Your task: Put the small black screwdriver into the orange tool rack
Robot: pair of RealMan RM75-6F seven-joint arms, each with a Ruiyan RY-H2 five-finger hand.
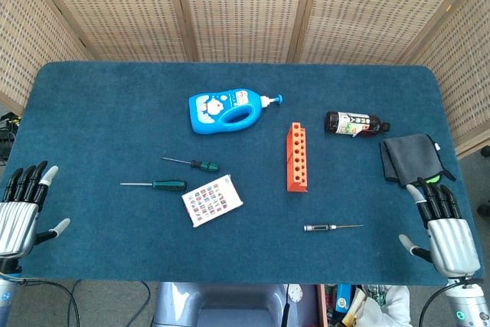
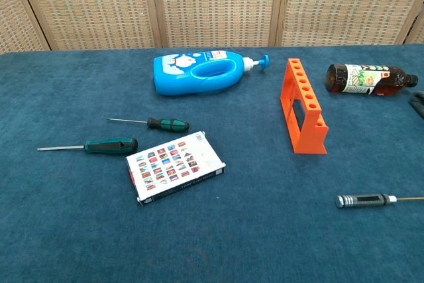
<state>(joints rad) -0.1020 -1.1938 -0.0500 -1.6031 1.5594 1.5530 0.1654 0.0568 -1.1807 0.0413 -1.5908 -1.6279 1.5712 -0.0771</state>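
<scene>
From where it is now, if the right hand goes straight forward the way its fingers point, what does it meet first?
Either the dark folded cloth or, if the hand would pass over it, the woven screen behind the table: the right hand is open, its fingers pointing the cloth's way. Height above the table is unclear.

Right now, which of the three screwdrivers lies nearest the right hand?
The small black screwdriver, alone in front of the orange tool rack; both green-handled ones lie across the table, toward the left hand.
</scene>
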